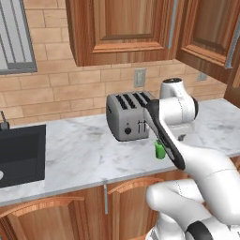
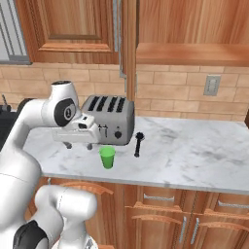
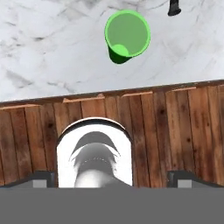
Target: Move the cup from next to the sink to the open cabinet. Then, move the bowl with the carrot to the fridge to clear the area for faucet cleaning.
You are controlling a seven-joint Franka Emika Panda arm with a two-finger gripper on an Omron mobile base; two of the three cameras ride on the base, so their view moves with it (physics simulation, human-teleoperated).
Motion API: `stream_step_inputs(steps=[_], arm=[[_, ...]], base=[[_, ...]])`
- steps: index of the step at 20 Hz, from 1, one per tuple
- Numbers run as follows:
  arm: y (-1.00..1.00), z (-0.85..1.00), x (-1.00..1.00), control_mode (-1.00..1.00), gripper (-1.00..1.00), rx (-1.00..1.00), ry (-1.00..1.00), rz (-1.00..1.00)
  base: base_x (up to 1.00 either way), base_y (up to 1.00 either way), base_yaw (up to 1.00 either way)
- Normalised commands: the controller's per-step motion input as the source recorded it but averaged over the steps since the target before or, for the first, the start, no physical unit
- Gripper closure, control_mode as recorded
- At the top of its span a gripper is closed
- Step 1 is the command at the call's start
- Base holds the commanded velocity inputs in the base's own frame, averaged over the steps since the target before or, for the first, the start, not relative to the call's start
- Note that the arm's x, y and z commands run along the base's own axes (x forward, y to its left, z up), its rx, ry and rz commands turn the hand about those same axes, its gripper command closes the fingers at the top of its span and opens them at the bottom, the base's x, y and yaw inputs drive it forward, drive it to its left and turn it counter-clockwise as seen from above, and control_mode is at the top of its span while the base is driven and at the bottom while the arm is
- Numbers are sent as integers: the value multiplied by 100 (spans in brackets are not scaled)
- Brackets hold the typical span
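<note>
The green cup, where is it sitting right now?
The green cup stands upright on the white marble counter near its front edge, just in front of the silver toaster, with a small black brush-like tool to its right in the right base view.

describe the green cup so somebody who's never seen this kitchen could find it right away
Start at the white marble counter under the wooden wall cabinets and find the silver four-slot toaster against the brick wall. The cup stands upright in front of it, near the counter's front edge, beside a small black utensil. It is the one bright green thing there: plain, tapered, no handle.
</note>
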Motion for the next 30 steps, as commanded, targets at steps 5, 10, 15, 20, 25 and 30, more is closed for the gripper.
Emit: stream_step_inputs(steps=[5,10,15,20,25,30], arm=[[0,-70,42,-100,-100,-12,-10,2],[0,-60,58,-100,-100,-4,-9,0],[-2,-17,70,-100,-100,0,-1,0],[-8,0,57,-100,-100,1,0,0],[-2,-24,19,-100,-100,0,1,0],[0,-43,5,-100,-100,0,0,0]], base=[[0,0,0],[0,0,0],[0,0,0],[0,0,0],[0,0,0],[0,0,0]])
